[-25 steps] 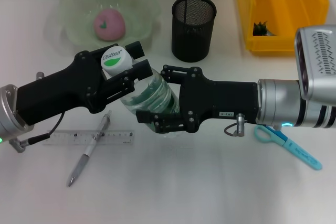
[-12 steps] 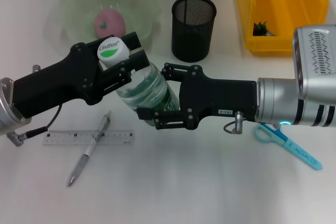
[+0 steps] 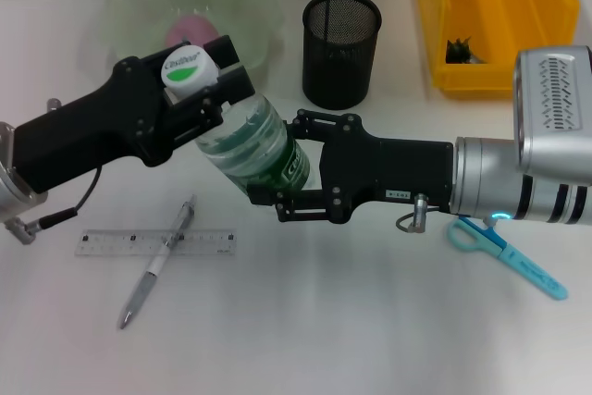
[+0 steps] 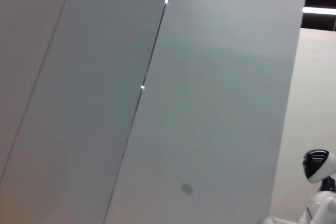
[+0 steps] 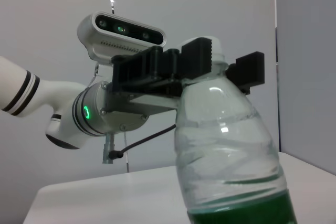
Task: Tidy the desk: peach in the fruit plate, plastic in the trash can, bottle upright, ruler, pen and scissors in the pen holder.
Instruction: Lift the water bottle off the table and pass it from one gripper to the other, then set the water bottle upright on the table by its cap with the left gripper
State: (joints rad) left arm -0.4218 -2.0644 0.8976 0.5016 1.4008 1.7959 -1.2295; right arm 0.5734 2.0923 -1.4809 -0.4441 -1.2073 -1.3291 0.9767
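Between the two arms, above the tabletop (image 3: 351, 330), hangs one bottle (image 3: 248, 142), tilted, its white and green cap (image 3: 189, 67) pointing toward the fruit plate (image 3: 129, 6). The left gripper (image 3: 199, 90) has its jaws clamped on the neck just below the cap; the right wrist view shows the black jaws on either side of the neck. The right gripper (image 3: 282, 173) has its jaws closed around the lower, green-labelled body of the bottle, one finger above and one below it.

Counted on the tabletop: one ruler (image 3: 155, 243), one pen (image 3: 159, 261) lying across the ruler, and one pair of scissors (image 3: 509, 256) with blue handles, partly under the right arm. One black mesh pen holder (image 3: 341, 39) stands behind the bottle. One pink peach (image 3: 190, 28) sits in the fruit plate, partly hidden by the left gripper. One yellow bin (image 3: 490, 20) stands at the far right, with something dark inside.

The left wrist view shows only walls and a white robot far off.
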